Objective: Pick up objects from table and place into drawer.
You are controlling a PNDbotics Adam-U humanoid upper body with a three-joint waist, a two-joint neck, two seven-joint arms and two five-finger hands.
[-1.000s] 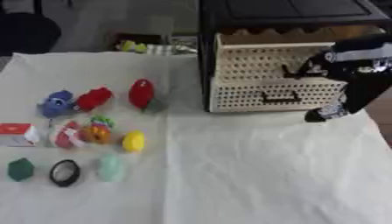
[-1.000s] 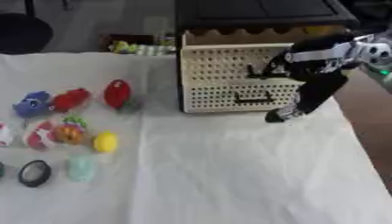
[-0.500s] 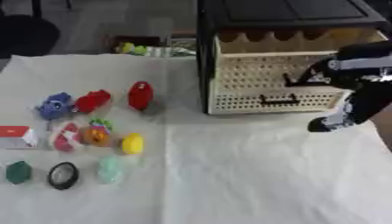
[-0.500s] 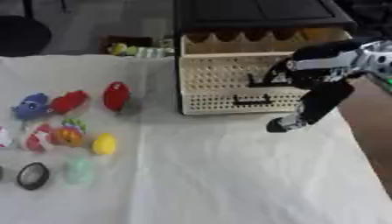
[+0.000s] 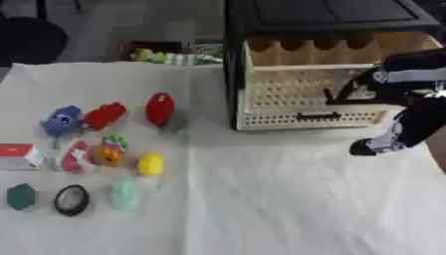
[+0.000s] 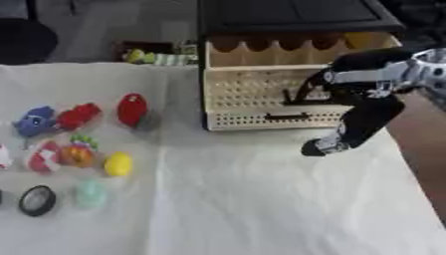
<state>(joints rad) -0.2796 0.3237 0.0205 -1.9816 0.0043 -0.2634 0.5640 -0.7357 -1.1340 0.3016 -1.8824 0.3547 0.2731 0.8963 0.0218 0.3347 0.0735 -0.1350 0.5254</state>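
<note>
Right of frame, left eye view: right hand [image 5: 376,145] is at the front of the upper drawer [image 5: 309,94], hooked on its handle; finger state can't be told. Likely step: upper drawer still being pulled open, no toy picked yet. Next move calls for pulling the drawer further open. Right eye view: red toy [image 6: 132,108], blue toy [image 6: 35,121], yellow toy [image 6: 118,164] lie at left, well apart from the hand. Left hand not seen.
</note>
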